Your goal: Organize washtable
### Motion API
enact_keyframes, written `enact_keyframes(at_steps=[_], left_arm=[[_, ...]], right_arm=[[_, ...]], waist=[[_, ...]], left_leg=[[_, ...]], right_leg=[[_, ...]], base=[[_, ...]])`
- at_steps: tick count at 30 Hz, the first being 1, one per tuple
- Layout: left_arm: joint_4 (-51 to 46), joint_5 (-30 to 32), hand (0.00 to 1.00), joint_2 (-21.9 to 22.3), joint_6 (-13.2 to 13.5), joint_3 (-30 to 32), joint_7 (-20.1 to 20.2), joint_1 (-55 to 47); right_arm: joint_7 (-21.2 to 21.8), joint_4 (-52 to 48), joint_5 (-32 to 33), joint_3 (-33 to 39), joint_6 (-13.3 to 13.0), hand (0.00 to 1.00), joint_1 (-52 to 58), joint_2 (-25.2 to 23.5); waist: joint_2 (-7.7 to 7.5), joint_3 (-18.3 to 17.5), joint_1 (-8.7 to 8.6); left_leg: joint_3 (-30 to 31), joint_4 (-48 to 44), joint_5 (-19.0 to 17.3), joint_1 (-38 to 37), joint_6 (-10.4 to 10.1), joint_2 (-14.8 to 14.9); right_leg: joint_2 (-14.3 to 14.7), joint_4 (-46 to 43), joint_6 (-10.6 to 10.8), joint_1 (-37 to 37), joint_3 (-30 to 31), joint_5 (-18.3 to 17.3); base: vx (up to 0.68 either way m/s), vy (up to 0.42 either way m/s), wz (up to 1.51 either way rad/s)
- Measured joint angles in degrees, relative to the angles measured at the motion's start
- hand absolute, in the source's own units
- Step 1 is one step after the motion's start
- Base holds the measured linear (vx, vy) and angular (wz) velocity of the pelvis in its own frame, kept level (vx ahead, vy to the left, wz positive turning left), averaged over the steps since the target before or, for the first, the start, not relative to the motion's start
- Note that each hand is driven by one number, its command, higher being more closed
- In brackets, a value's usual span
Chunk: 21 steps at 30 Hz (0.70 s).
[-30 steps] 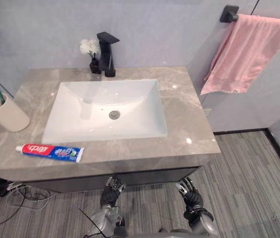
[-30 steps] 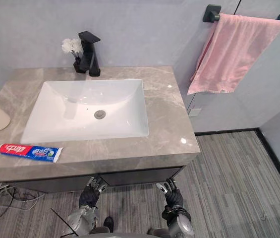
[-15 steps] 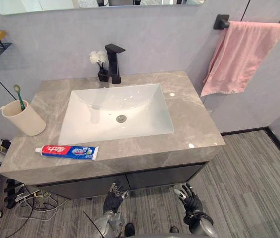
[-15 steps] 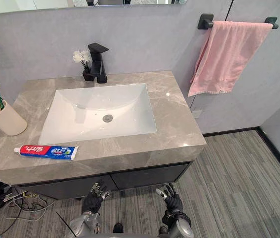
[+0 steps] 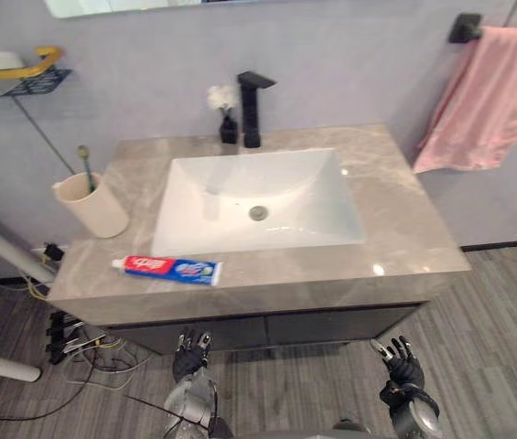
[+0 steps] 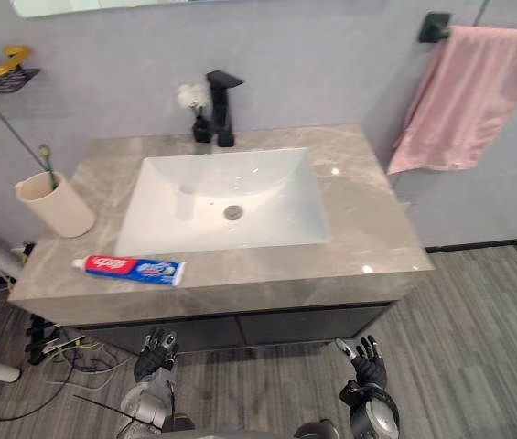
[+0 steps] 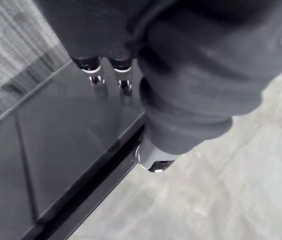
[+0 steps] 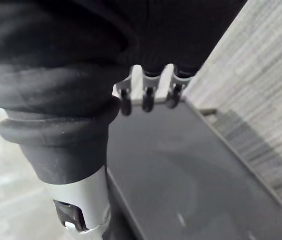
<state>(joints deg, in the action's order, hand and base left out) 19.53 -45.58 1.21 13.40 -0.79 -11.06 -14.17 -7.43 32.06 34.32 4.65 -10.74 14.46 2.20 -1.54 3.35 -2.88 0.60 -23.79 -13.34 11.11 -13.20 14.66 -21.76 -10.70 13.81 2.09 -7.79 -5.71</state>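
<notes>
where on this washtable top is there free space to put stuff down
Widest bare patch: the countertop strip right of the sink, out to its right edge. The front ledge is free right of the toothpaste tube. Crowded: the left side, with the cup and tube, and behind the sink, where the faucet and flower vase stand.

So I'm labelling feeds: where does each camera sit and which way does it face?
Left eye view: on the head, looking down at the sink and toothpaste; left robot hand and right robot hand low, open.
Right eye view: head too, slightly offset; shares that scene.
Left wrist view: left wrist, facing the cabinet front past its robot hand.
Right wrist view: right wrist, same cabinet front past its robot hand.
</notes>
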Motion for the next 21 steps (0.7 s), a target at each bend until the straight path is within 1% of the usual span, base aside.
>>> enact_keyframes(at_steps=[1, 2, 3, 4, 5, 6, 7, 8, 9, 10, 11, 12, 13, 14, 15, 16, 17, 18, 19, 20, 21], left_arm=[[-0.7, 0.0, 0.00, -1.3, 1.0, 1.8, -0.5, 0.1], [-1.0, -0.1, 0.00, -2.1, 1.2, 2.8, -1.3, -0.2], [-1.0, -0.3, 0.00, -3.0, 1.2, 3.0, -1.7, -1.0], [-1.0, -0.2, 0.00, -3.3, 1.2, 3.2, -1.9, -1.3], [-1.0, 0.0, 0.00, -3.3, 1.2, 3.4, -1.9, -1.4], [-1.2, 0.8, 0.00, -3.4, 0.9, 3.7, -2.0, -1.9], [-2.2, 1.5, 0.00, -3.4, 0.8, 3.7, -1.9, -3.2], [-2.3, 1.8, 0.00, -3.5, 0.7, 3.6, -1.9, -3.4], [-2.7, 3.2, 0.00, -3.7, 0.5, 3.7, -1.8, -3.4], [-2.8, 4.1, 0.00, -3.7, 0.4, 3.7, -1.8, -3.4], [-3.1, 5.6, 0.00, -3.6, 0.0, 3.7, -1.6, -3.5], [-3.7, 6.2, 0.00, -3.0, -0.8, 3.6, -1.5, -3.6], [-3.9, 6.5, 0.00, -2.7, -1.1, 3.5, -1.3, -3.6], [-4.7, 7.2, 0.00, -2.0, -1.5, 3.5, -1.0, -3.6], [-4.9, 7.9, 0.00, -1.9, -1.4, 3.5, -0.3, -3.6], [-4.9, 8.0, 0.00, -2.1, -1.3, 3.6, -0.1, -3.4], [-4.9, 7.9, 0.00, -2.3, -1.3, 3.6, -0.1, -3.2], [-4.7, 7.9, 0.00, -2.6, -1.3, 3.7, -0.1, -3.2], [-4.6, 7.8, 0.00, -1.9, -1.1, 3.4, 0.5, -3.2], [-4.6, 7.8, 0.00, -1.3, -1.0, 3.1, 0.9, -3.3], [-4.2, 7.8, 0.00, -0.5, -1.0, 2.5, 1.1, -3.4]], right_arm=[[0.0, 0.7, 0.1, 0.0, 0.1, 0.00, 0.2, -2.1], [0.0, 0.6, 0.4, 0.1, 0.1, 0.00, 0.4, -3.2], [0.0, 0.5, 0.6, 0.8, 0.0, 0.00, 0.4, -4.0], [-0.2, 0.4, 0.7, 2.9, -0.2, 0.00, 0.2, -4.6], [-0.3, 0.5, 1.0, 3.7, -0.3, 0.00, -0.2, -4.8], [-0.7, 0.8, 1.9, 4.1, -0.5, 0.00, -0.8, -4.8], [-0.9, 0.9, 3.3, 3.7, -0.5, 0.00, -1.8, -4.8], [-0.8, 0.9, 3.8, 3.6, -0.5, 0.00, -1.6, -4.9], [-0.6, 1.0, 5.2, 3.6, -0.4, 0.00, -1.0, -4.9], [-0.3, 1.0, 6.0, 3.6, -0.3, 0.00, -0.8, -4.8], [0.1, 1.0, 7.1, 3.5, -0.3, 0.00, -0.8, -4.5], [0.2, 0.8, 7.9, 3.4, -0.3, 0.00, -0.7, -4.0], [0.3, 0.8, 7.9, 3.4, -0.3, 0.00, -0.5, -3.9], [0.9, 0.8, 7.8, 3.3, -0.3, 0.00, 0.1, -3.8], [1.6, 0.8, 7.5, 3.2, -0.3, 0.00, 0.3, -3.5], [1.8, 0.8, 7.1, 3.1, -0.3, 0.00, 0.4, -3.5], [2.3, 0.7, 6.5, 2.2, -0.3, 0.00, -0.1, -3.1], [2.6, 0.7, 6.1, 1.2, -0.3, 0.00, -0.6, -2.2], [2.7, 0.0, 5.0, 0.9, -0.5, 0.00, -1.2, -1.2], [2.7, -0.1, 4.3, 0.7, -0.5, 0.00, -1.4, -0.7], [2.7, -0.1, 3.3, 0.0, -0.6, 0.00, -1.6, 0.1]], waist=[[-0.19, 0.0, 0.41], [-0.49, -0.2, 0.45], [-0.45, -0.2, 0.52], [-0.21, -0.2, 0.98], [-0.12, -0.1, 1.34], [0.23, -0.3, 2.36], [0.68, -0.1, 2.51], [0.76, -0.1, 2.08], [0.92, 0.0, 1.25], [0.96, 0.0, 1.22], [1.07, 0.1, 1.27], [1.08, 0.1, 1.04], [1.08, 0.1, 0.70], [1.03, 0.1, 0.64], [0.94, 0.0, 0.83], [0.91, 0.0, 0.86], [0.38, -0.1, 1.03], [0.66, 0.0, 1.40], [1.11, 0.4, 1.87], [1.25, 0.5, 2.14], [1.90, 0.6, 2.65]], left_leg=[[-0.3, -2.6, -1.8, 1.2, 0.2, -0.7], [-0.6, -4.2, -3.0, 1.5, 0.7, -0.7], [-1.4, -5.9, -4.3, 1.7, 1.9, -0.8], [-2.7, -7.2, -5.5, 2.0, 3.1, -1.0], [-3.9, -7.3, -5.8, 2.1, 3.6, -1.2], [-6.7, -6.9, -5.9, 2.0, 4.3, -1.4], [-8.7, -5.8, -5.4, 2.5, 5.8, -1.0], [-9.0, -5.2, -5.0, 2.6, 6.5, -1.3], [-8.7, -4.3, -4.3, 2.6, 7.6, -2.2], [-8.5, -4.0, -3.9, 2.7, 7.9, -2.6], [-8.6, -3.5, -3.5, 2.5, 8.4, -3.0], [-8.3, -2.8, -2.9, 2.2, 8.6, -3.9], [-7.9, -2.4, -2.6, 2.1, 8.6, -4.4], [-6.5, -1.8, -2.0, 2.0, 8.4, -5.1], [-5.4, -1.1, -1.3, 1.9, 7.9, -5.6], [-5.0, -0.7, -0.8, 1.9, 7.7, -5.6], [-4.2, 0.5, 0.3, 1.9, 6.8, -5.6], [-3.6, 1.8, 1.6, 1.4, 6.4, -5.2], [-3.1, 6.3, 4.4, -0.2, 5.9, -5.1], [-3.0, 8.1, 5.6, -0.9, 5.7, -5.0], [-3.0, 11.1, 7.4, -2.1, 5.5, -4.8]], right_leg=[[-0.4, 1.8, -0.1, -0.9, -1.7, 4.3], [-0.3, 3.1, -0.4, -1.3, -2.3, 7.8], [-0.4, 4.6, -0.5, -1.6, -2.7, 12.2], [-0.6, 5.4, -1.7, -0.5, -2.1, 16.7], [-0.8, 5.5, -2.8, 0.7, -1.4, 19.1], [-1.0, 6.5, -5.6, 3.8, -1.0, 25.6], [-0.5, 5.7, -7.2, 6.3, -1.7, 27.4], [0.4, 3.8, -7.7, 6.9, -1.4, 24.5], [3.9, -1.0, -4.7, 7.1, 0.9, 15.6], [5.6, -2.7, -3.7, 7.1, 1.6, 12.1], [7.6, -5.4, -3.2, 7.0, 1.5, 6.5], [8.5, -5.7, -3.5, 5.9, 1.4, 3.2], [9.0, -5.7, -3.7, 5.1, 1.4, 1.6], [10.3, -5.5, -4.6, 3.5, 1.4, -1.7], [10.8, -3.8, -6.5, 2.1, 1.0, -3.5], [11.0, -2.7, -6.3, 1.6, 1.2, -4.0], [11.5, -0.5, -5.7, 0.7, 1.4, -4.8], [12.1, 0.4, -5.3, 0.3, 0.8, -4.4], [12.6, 1.6, -6.1, -0.4, -0.1, -3.6], [12.8, 2.0, -6.3, -0.8, -0.3, -3.3], [13.2, 2.4, -6.8, -0.9, -0.6, -2.8]], base=[[0.03, 0.331, -0.05], [0.02, 0.472, -0.25], [-0.01, 0.401, -0.39], [-0.04, 0.495, -0.49], [-0.08, 0.428, -0.82], [-0.12, 0.486, -1.02], [-0.12, 0.342, -0.89], [-0.08, 0.265, -0.31], [-0.02, 0.163, 0.11], [0.01, 0.200, 0.12], [0.01, 0.148, 0.07], [-0.02, 0.112, 0.17], [-0.04, 0.038, 0.51], [-0.05, -0.052, 0.62], [-0.07, -0.117, 0.58], [-0.08, -0.176, 0.40], [-0.07, -0.165, 0.30], [-0.07, -0.208, 0.35], [-0.03, -0.171, 0.24], [-0.03, -0.180, 0.20], [-0.02, -0.110, 0.11]])
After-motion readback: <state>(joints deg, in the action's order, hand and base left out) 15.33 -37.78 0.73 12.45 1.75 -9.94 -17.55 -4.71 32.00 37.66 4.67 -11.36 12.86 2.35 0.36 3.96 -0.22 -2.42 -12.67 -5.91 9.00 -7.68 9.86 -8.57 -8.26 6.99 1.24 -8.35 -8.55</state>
